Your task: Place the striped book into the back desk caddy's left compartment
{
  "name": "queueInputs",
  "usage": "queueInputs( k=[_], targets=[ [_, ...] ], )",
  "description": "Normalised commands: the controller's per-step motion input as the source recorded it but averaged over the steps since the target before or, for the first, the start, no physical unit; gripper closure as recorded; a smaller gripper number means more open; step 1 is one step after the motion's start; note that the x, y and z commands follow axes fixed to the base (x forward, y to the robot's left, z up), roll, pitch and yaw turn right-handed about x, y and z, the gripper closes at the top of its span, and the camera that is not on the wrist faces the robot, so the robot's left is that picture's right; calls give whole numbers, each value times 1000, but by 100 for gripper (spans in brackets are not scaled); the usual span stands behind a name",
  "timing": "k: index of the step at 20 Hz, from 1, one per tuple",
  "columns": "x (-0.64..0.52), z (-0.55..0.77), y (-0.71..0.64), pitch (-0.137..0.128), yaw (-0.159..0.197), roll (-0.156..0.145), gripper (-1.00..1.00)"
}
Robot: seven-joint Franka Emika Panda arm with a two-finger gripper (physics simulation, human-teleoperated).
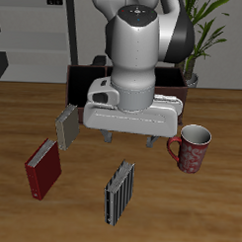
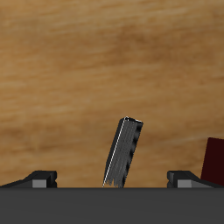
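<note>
The striped book (image 1: 118, 192) stands upright near the table's front edge, its black-and-grey cover facing the camera. It also shows in the wrist view (image 2: 122, 153), standing on edge between the fingers' lines. My gripper (image 1: 130, 140) hangs above and behind the book, open wide and empty; both fingertips (image 2: 39, 178) show in the wrist view, with the gripper (image 2: 112, 179) clear of the book. The back desk caddy (image 1: 83, 84) is a dark box behind my arm, mostly hidden. Its left compartment is in sight.
A red book (image 1: 42, 168) leans near the front, also in the wrist view (image 2: 214, 157). A plain grey book (image 1: 67, 126) stands farther back beside it. A red patterned mug (image 1: 192, 147) stands on the other side of the gripper. A plant (image 1: 207, 32) is behind the table.
</note>
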Motion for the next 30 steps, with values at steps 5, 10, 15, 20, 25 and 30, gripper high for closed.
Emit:
queueInputs(
  k=[5, 10, 15, 20, 25, 30],
  targets=[
    [166, -203, -107, -26, -8, -24, -100],
    [37, -275, -162, -20, -55, -9, -100],
    [-15, -234, -79, -9, -12, 1, -100],
    [-82, -203, -47, -41, -37, 22, -100],
    [-89, -228, -82, -21, -10, -2, -100],
    [-43, -157, -62, -2, -26, -14, -100]
  ],
)
